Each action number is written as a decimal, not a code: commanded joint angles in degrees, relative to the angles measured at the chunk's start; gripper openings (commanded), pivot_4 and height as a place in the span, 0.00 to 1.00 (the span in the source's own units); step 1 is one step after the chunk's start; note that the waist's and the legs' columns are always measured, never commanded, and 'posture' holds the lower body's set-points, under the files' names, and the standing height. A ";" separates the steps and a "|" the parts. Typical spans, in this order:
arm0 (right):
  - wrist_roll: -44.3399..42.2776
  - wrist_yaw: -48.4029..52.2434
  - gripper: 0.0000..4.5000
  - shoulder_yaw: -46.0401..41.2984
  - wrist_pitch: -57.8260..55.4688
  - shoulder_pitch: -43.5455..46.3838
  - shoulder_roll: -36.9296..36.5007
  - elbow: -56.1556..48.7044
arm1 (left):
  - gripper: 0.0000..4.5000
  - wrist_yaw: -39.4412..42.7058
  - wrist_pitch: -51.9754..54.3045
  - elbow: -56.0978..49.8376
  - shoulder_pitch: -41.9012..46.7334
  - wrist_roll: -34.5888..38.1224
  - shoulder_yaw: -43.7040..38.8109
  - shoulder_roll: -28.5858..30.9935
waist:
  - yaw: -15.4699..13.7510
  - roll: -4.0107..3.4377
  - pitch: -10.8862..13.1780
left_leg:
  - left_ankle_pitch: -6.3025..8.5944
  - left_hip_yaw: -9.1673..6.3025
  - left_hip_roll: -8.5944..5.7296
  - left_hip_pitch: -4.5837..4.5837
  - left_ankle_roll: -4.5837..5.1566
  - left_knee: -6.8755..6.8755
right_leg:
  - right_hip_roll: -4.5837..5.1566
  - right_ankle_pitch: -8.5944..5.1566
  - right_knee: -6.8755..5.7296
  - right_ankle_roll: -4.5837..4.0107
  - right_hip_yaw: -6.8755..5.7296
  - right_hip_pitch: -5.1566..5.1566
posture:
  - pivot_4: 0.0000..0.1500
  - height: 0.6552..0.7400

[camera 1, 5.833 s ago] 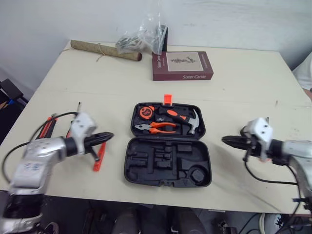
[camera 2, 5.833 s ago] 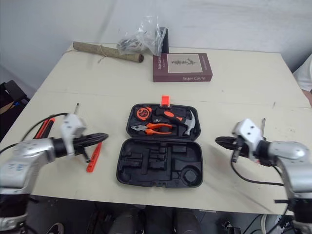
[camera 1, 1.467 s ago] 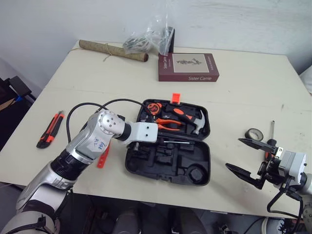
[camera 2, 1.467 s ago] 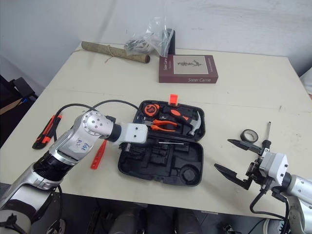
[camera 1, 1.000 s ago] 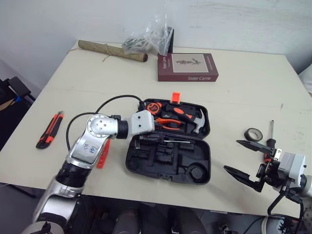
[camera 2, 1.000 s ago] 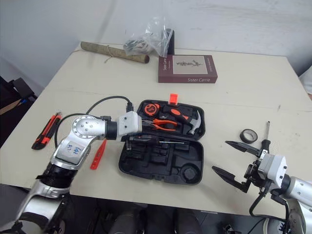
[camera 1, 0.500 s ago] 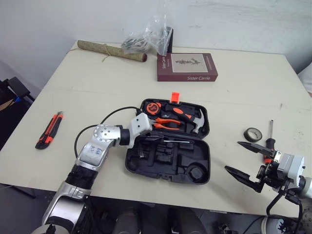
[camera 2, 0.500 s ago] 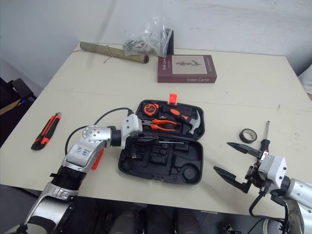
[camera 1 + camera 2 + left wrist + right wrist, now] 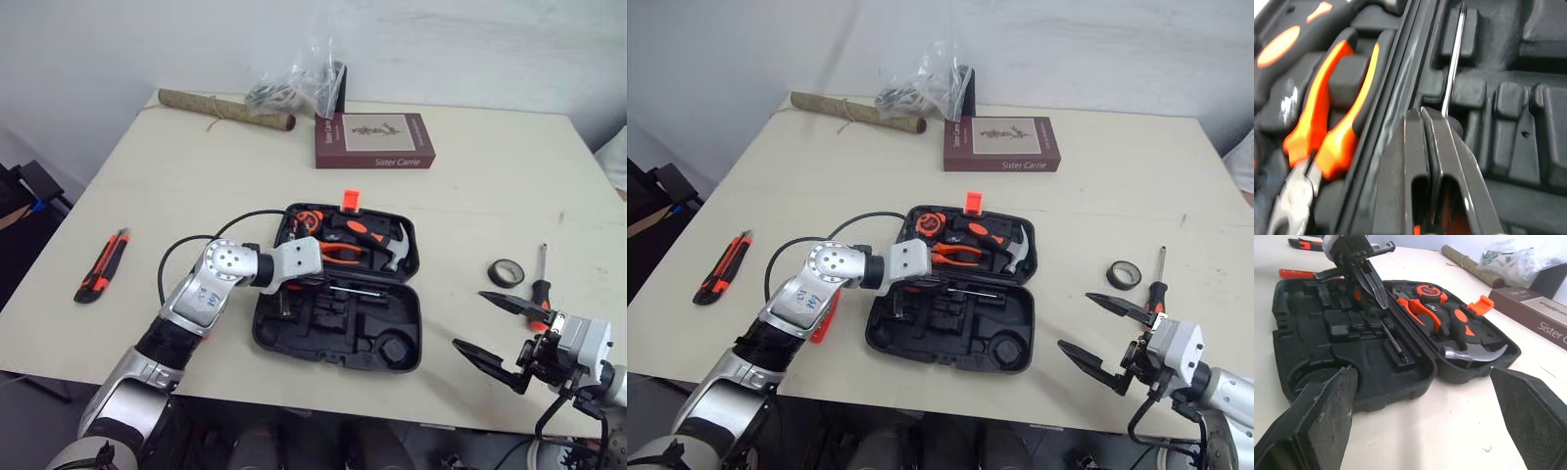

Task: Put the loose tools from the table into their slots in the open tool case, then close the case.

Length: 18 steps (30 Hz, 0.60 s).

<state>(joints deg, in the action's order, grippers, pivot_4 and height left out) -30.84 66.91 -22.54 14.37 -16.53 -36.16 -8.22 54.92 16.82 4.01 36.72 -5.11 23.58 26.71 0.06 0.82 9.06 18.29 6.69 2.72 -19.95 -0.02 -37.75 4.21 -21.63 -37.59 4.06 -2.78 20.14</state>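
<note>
Holds the clenched, empty fingers of the left gripper at the screwdriver's handle, over the near tray of the tool case, just on the 6 o'clock side of the hinge. Holds the right gripper with fingers spread wide and empty above the bench, at 4 o'clock from the case.

Cannot tell whether the shaft sits in a groove or on a ridge. If on a ridge, could roll away and would likely block the lid at closing. Could also knock the pliers, just past the hinge at 12 o'clock, if swung that way.

The tip points toward 3 o'clock, with the handle toward 9 o'clock. The long axis lies along the hinge, roughly level.

Leaves for later the utility knife at 9 o'clock, plus the tape roll and second screwdriver at 3 o'clock.
</note>
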 commanded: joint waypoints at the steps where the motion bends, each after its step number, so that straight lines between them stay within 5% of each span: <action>1: -0.18 0.29 1.00 -0.19 1.93 0.01 0.42 0.11 | 0.01 1.87 3.40 5.81 -3.73 -5.06 8.10 -0.70 | -0.01 -0.12 -0.15 | 0.05 0.01 0.00 0.21 0.04 0.02 | 0.00 -0.01 0.08 0.01 0.01 -0.23 | 1.00 1.00; 6: 0.07 -2.13 1.00 -1.24 2.03 0.76 1.10 0.62 | 0.01 -1.71 -3.78 6.22 -3.21 -1.75 1.95 -3.81 | -0.13 -0.27 -0.87 | 0.24 0.03 -0.04 0.90 0.13 0.48 | 0.07 -0.05 0.62 0.06 0.06 -1.00 | 1.00 1.00; 11: -0.86 -8.68 1.00 -5.62 -1.08 0.06 0.48 -1.52 | 0.01 4.13 -9.44 0.68 -4.57 12.31 -10.83 -2.77 | 0.00 -0.20 -0.42 | 0.18 0.02 -0.05 0.60 0.08 0.46 | 0.14 -0.05 0.48 0.06 0.05 -0.57 | 1.00 1.00; 14: -1.73 -11.39 1.00 -11.90 -2.72 -4.50 0.20 -2.49 | 0.19 7.49 -12.81 -1.29 -6.27 20.80 -20.35 1.05 | 0.02 -0.25 -0.28 | 0.15 0.02 -0.03 0.28 0.04 0.42 | 0.12 -0.05 0.47 0.06 0.02 -0.30 | 1.00 1.00; 18: -2.41 -13.81 1.00 -19.95 -4.05 -12.34 1.90 -2.56 | 0.56 6.04 -10.76 -0.43 -10.11 25.15 -31.95 9.15 | 0.17 -0.27 -0.27 | 0.12 0.02 -0.01 0.11 -0.01 0.50 | 0.09 -0.05 0.49 0.06 -0.01 -0.07 | 1.00 1.00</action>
<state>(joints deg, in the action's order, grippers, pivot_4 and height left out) -31.68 54.51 -38.07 10.65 -26.68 -35.12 -9.55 61.22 5.59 4.45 28.52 17.40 -3.29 33.60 0.23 0.55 8.80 18.41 6.72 2.70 -19.82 -0.03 -37.22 4.30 -21.68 -37.09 4.12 -2.78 20.07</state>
